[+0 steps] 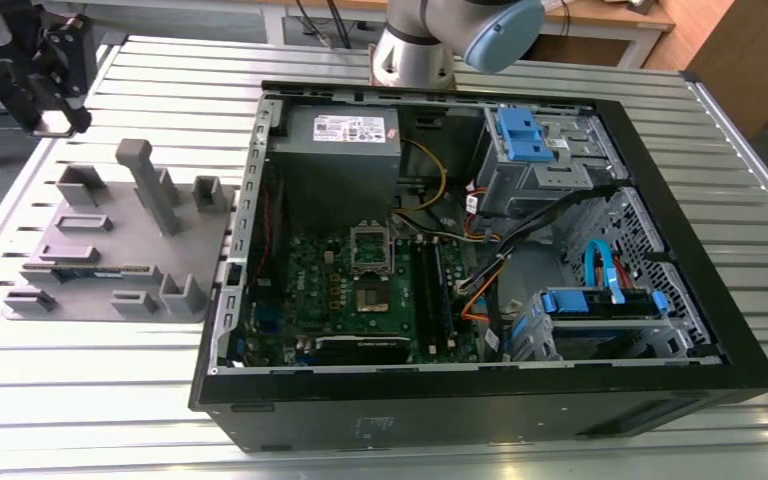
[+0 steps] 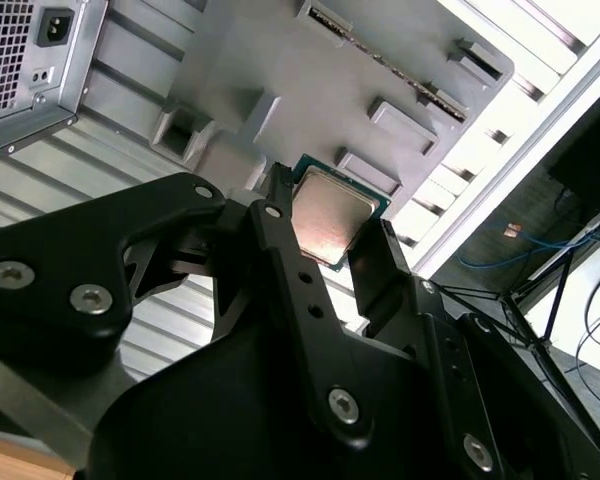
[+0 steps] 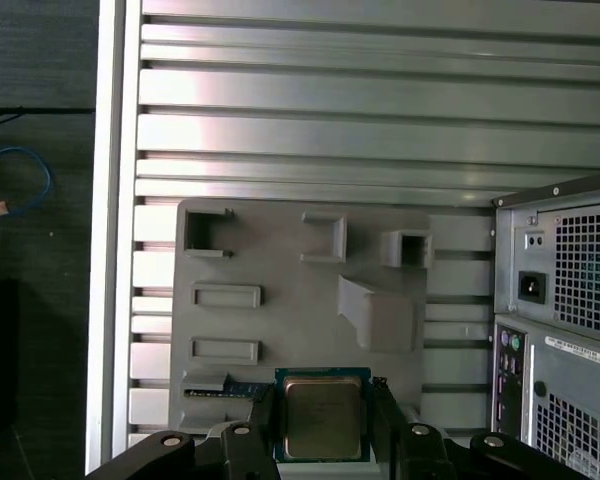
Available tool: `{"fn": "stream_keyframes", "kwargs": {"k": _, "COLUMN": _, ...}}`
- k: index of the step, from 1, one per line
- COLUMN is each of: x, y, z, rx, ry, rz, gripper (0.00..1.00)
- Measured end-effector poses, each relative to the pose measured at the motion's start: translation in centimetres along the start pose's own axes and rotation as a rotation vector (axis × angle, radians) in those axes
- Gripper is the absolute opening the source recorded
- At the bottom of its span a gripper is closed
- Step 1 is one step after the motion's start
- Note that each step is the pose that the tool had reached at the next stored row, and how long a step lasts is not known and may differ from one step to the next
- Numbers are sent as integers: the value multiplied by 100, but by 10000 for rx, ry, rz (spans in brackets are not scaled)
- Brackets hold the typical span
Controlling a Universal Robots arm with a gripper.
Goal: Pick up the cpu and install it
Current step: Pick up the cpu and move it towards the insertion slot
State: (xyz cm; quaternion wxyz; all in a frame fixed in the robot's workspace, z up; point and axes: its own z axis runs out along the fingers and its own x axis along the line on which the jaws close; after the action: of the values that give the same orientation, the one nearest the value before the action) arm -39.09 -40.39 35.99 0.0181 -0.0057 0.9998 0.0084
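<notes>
- The gripper [image 1: 48,105], upper left in the exterior view, clamps the cpu [image 3: 322,415] by two opposite edges.
- The square cpu sits flat with its silvery lid up, above the grey tray [image 3: 280,250].
- Bare slatted table [image 1: 157,60] lies around it, and the open case [image 1: 491,400] is well apart.

A table [image 1: 91,400] of ribbed silver metal slats carries two things directly. A grey moulded parts holder [image 1: 117,250], with raised blocks and recessed pockets, lies flat near the table's edge at the exterior view's left. Just beside it, towards the exterior view's right, an open black computer case [image 1: 491,410] lies on its side, a narrow strip of slats showing between them in the first wrist view
</notes>
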Motion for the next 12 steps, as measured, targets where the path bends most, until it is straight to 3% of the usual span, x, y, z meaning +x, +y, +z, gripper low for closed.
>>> {"fn": "stream_keyframes", "kwargs": {"k": 12, "x": -28, "y": 0, "z": -6, "rx": 1, "ry": 2, "rz": 0, "gripper": 47}}
